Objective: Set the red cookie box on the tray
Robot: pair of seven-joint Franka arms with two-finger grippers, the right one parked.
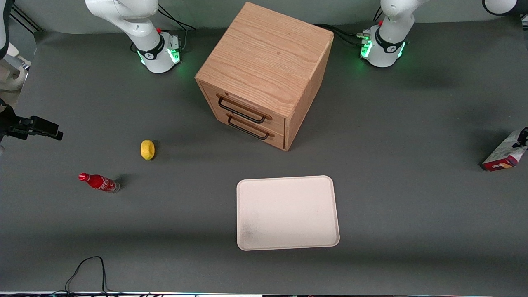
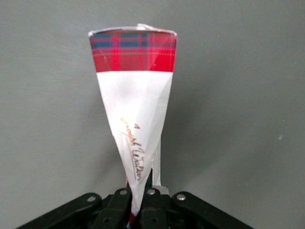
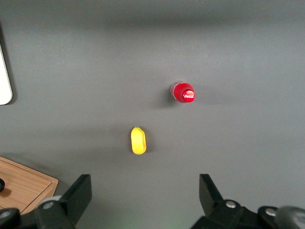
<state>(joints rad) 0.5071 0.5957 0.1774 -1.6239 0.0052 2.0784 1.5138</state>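
Red cookie box sits pinched in your claw at the working arm's end, well apart from tray.

red cookie box: gold cursive script, unreadable | soda bottle: white Coca-Cola script on cap

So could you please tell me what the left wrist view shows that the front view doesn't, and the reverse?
Only the left wrist view shows a close view of the gripper jaws shut on the slim red-tartan-and-white cookie box. The front view, unlike the left wrist view, shows the pale cream rectangular tray, oak drawer cabinet, yellow lemon and small red soda bottle. Both show the box at the working arm's end, above the grey table.
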